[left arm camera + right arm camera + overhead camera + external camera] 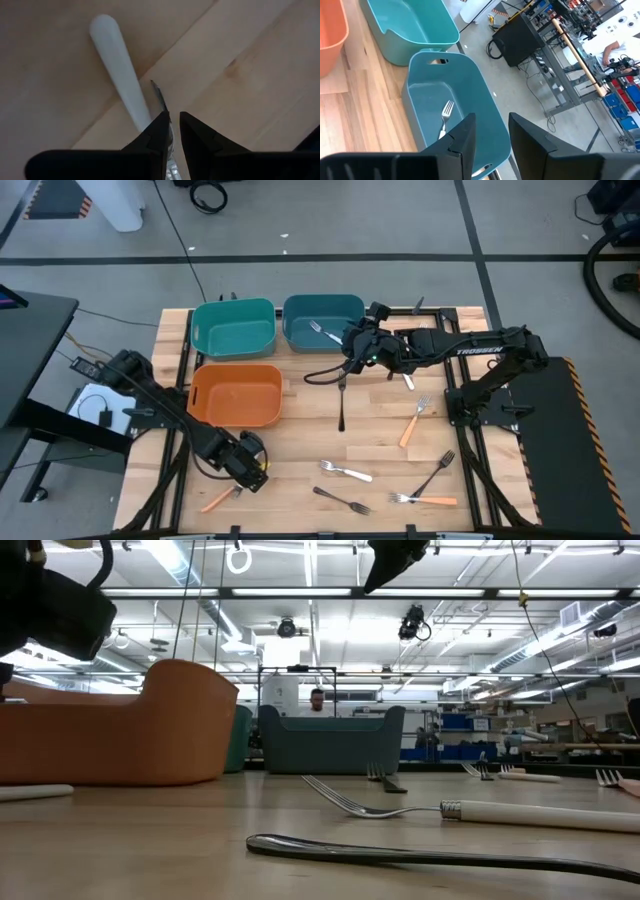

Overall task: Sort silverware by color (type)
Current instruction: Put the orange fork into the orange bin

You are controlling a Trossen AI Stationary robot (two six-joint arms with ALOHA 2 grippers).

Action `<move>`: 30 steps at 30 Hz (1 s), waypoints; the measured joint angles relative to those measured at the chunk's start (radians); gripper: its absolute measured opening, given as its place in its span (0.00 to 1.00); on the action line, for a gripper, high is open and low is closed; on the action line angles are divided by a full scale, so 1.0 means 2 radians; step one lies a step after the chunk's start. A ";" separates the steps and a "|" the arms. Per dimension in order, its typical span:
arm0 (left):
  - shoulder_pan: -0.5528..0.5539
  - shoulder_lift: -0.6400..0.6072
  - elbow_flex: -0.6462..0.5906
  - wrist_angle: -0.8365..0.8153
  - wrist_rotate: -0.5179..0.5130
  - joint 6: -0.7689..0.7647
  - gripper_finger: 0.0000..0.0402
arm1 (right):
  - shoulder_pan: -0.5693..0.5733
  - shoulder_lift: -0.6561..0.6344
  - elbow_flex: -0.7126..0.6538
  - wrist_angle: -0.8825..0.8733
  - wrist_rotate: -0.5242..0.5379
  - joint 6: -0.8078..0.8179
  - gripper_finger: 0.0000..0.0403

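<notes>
My left gripper [174,125] [247,467] points down at the table's near left, part open just over a fork [220,499]. That fork's handle [117,60] stretches away from the fingers. My right gripper [492,132] [355,345] hangs open, holding nothing, above the blue-grey bin [323,322], where one silver fork [445,117] lies on the floor of the bin. Other silverware lies flat on the wood: a black fork [341,402], orange-handled forks [412,424] [425,500], a silver fork [346,471] and black forks [341,501] [435,474]. My left gripper holds its two fingers apart over the fork where the handle meets the metal neck [160,99]; the metal shows in the narrow gap. The fingers come from above, slanting down, and hang over the fork. The handle's free end [30,792] lies on the table.
An orange bin [236,393] stands just beyond my left gripper, and a teal bin [234,327] stands behind it, left of the blue-grey one. Bare wood lies between the orange bin and the scattered forks. A person shows far off in the room behind the table.
</notes>
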 joint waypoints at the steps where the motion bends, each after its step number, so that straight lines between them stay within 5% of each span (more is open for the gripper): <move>1: 0.000 0.004 0.000 -0.003 0.001 -0.004 0.14 | 0.000 0.000 0.000 0.000 0.000 0.000 0.31; 14: 0.000 0.027 -0.002 -0.011 0.009 -0.025 0.13 | 0.000 0.000 0.000 0.000 -0.007 0.000 0.31; 25: -0.001 0.026 -0.001 0.034 0.021 -0.025 0.03 | 0.000 0.000 0.000 0.000 -0.007 0.000 0.31; 30: 0.002 0.013 0.048 0.004 0.022 0.006 0.03 | 0.000 0.000 0.000 0.000 -0.007 -0.004 0.31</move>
